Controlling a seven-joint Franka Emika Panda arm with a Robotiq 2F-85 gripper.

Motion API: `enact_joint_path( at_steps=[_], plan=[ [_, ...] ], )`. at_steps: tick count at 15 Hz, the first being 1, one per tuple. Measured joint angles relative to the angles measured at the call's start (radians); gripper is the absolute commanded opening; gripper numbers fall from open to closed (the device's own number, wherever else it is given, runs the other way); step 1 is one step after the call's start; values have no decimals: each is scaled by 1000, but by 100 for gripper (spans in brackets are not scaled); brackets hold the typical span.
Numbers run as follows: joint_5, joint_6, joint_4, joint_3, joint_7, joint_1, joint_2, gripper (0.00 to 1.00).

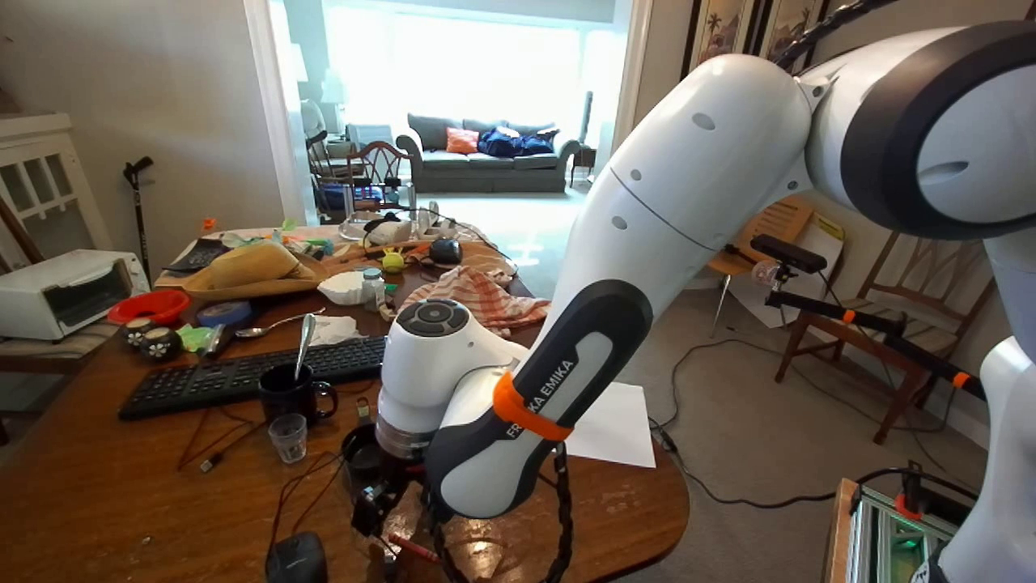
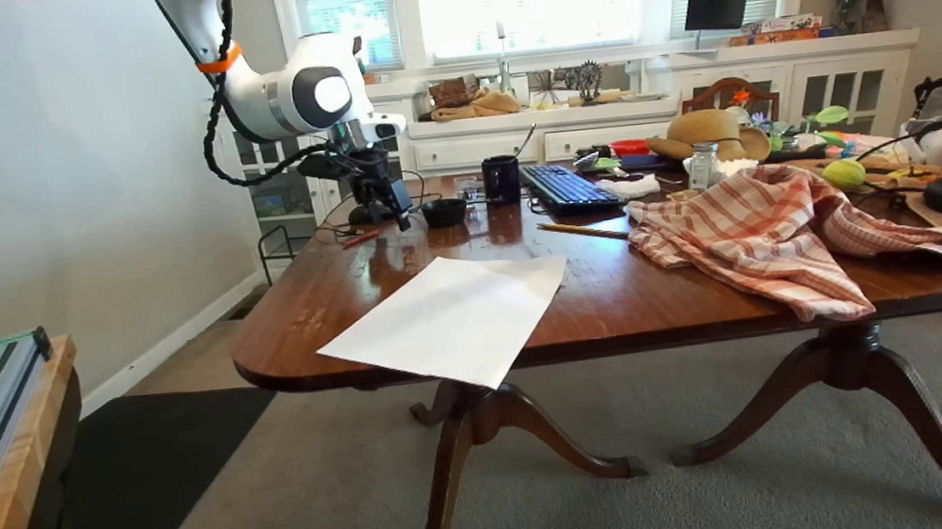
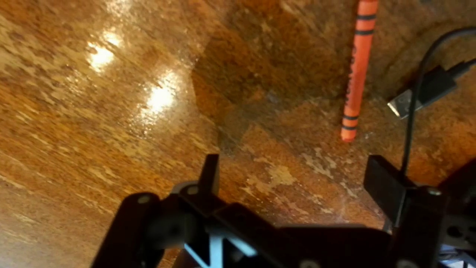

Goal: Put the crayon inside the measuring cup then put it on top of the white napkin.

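An orange-red crayon (image 3: 359, 70) lies on the wooden table, ahead of my open, empty gripper (image 3: 292, 167) in the wrist view. The crayon also shows in both exterior views (image 1: 414, 547) (image 2: 360, 238). In an exterior view my gripper (image 2: 398, 207) is low over the table, close to the crayon. The measuring cup (image 2: 444, 213), black and round, stands upright beside the gripper; the arm partly hides it in an exterior view (image 1: 363, 460). The white napkin (image 2: 458, 317) lies flat at the table edge with a corner overhanging; the arm covers part of it in an exterior view (image 1: 615, 425).
A black USB cable (image 3: 427, 93) lies beside the crayon. A dark mug (image 1: 287, 395) with a spoon, a small clear cup (image 1: 289, 439), a mouse (image 1: 297, 557) and a keyboard (image 2: 571, 187) are nearby. A pencil (image 2: 583, 230) and red-white cloth (image 2: 766, 230) lie farther along.
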Motion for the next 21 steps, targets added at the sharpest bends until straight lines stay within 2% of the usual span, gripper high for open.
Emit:
enact_joint_path(
  at_steps=[8,16,19,21],
  plan=[
    [8,-15,-6,63,-103,-33,0,100],
    [6,-85,-6,69,-147,-44,-10,100],
    [6,-101,-6,69,-147,-44,-11,93],
    [6,-105,-6,70,-147,-44,-11,82]
  ],
)
